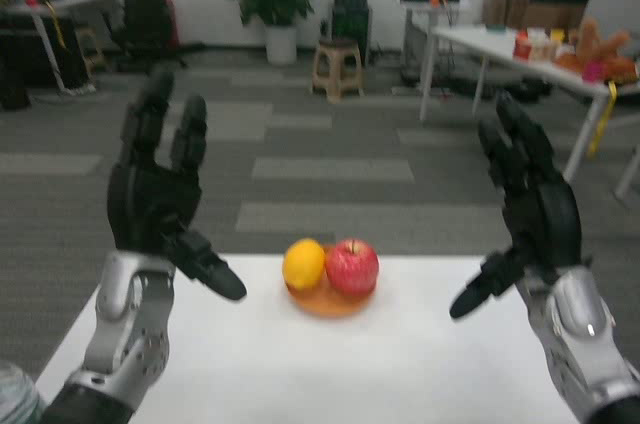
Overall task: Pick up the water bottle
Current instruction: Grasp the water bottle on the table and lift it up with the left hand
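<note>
While my left hand (160, 199) and right hand (530, 209) hang raised over the smooth white table (400, 364), matte black fingers spread, holding nothing, a blurry greyish shape (15, 394), which may or may not be the water bottle, peeks in at my bottom-left corner. Centre table: a glossy red apple (352, 266) and lemon (303, 264) on an orange plate (325, 302).

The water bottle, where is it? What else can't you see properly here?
- Water bottle: head view shows only a blurry greyish shape cut off by the bottom-left corner; cannot tell if that is it.
- Plate: mostly hidden under the lemon and apple.
- Things on the far white table: too blurred and small to name.
- Whole picture: motion-blurred.
</note>
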Robot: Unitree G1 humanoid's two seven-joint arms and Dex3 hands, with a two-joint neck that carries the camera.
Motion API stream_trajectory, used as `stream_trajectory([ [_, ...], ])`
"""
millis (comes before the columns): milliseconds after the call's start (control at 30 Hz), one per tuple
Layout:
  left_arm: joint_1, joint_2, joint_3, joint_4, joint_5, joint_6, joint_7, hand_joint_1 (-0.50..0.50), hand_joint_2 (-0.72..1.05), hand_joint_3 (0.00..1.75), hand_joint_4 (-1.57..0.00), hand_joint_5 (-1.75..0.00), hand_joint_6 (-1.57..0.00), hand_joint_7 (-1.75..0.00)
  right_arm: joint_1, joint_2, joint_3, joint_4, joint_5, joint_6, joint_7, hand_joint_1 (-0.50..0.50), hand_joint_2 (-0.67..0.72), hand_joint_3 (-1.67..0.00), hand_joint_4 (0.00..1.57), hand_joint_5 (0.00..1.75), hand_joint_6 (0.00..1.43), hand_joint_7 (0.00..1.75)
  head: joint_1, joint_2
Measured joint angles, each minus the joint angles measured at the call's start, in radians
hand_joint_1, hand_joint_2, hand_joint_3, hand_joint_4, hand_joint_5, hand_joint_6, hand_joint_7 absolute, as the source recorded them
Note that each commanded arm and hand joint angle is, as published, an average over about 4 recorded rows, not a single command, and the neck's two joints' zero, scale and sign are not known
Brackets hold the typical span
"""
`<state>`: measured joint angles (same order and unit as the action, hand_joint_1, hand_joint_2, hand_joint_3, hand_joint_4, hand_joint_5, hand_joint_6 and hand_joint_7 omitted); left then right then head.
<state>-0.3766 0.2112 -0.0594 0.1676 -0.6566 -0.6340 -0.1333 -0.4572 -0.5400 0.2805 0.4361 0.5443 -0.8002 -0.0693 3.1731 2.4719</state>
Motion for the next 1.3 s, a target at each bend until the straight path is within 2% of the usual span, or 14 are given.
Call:
stream_trajectory([
  [200,0.034,0.04,0.009,-0.012,-0.041,0.049,0.0,-0.5,-0.64,0.09,0.0,0.0,0.0,-0.35,-0.002,0.0,-0.007,0.066,0.0,0.001,0.0,-0.5,0.6,0.0,0.0,0.0,0.0,0.07,-0.041,-0.004],
  [433,0.096,0.083,0.07,-0.092,-0.099,0.098,0.0,-0.5,-0.64,0.09,0.0,0.0,0.0,-0.4,-0.006,-0.001,-0.016,0.124,0.001,0.001,0.001,-0.5,0.6,0.0,0.0,0.0,0.0,0.07,-0.059,0.002],
  [700,0.16,0.091,0.124,-0.158,-0.136,0.107,-0.008,-0.5,-0.64,0.09,0.0,0.0,0.0,-0.42,-0.011,-0.001,-0.017,0.167,0.002,0.001,0.001,-0.5,0.6,0.0,0.0,0.0,0.0,0.07,0.019,0.002],
  [867,0.182,0.093,0.141,-0.176,-0.143,0.107,-0.01,-0.5,-0.64,0.09,0.0,0.0,0.0,-0.42,-0.013,-0.001,-0.017,0.188,0.002,0.001,0.002,-0.5,0.6,0.0,0.0,0.0,0.0,0.07,0.113,0.013],
  [967,0.183,0.093,0.142,-0.177,-0.143,0.107,-0.012,-0.5,-0.64,0.09,0.0,0.0,0.0,-0.42,-0.014,-0.001,-0.017,0.195,0.002,0.001,0.002,-0.5,0.6,0.0,0.0,0.0,0.0,0.07,0.222,0.015],
  [1167,0.183,0.092,0.142,-0.177,-0.143,0.107,-0.014,-0.5,-0.64,0.09,0.0,0.0,0.0,-0.42,-0.014,-0.001,-0.017,0.195,0.002,0.001,0.002,-0.5,0.6,0.0,0.0,0.0,0.0,0.07,0.456,-0.048],
  [1300,0.183,0.091,0.142,-0.178,-0.143,0.107,-0.014,-0.5,-0.64,0.09,0.0,0.0,0.0,-0.42,-0.014,-0.001,-0.017,0.195,0.002,0.001,0.002,-0.5,0.6,0.0,0.0,0.0,0.0,0.07,0.546,-0.061],
])
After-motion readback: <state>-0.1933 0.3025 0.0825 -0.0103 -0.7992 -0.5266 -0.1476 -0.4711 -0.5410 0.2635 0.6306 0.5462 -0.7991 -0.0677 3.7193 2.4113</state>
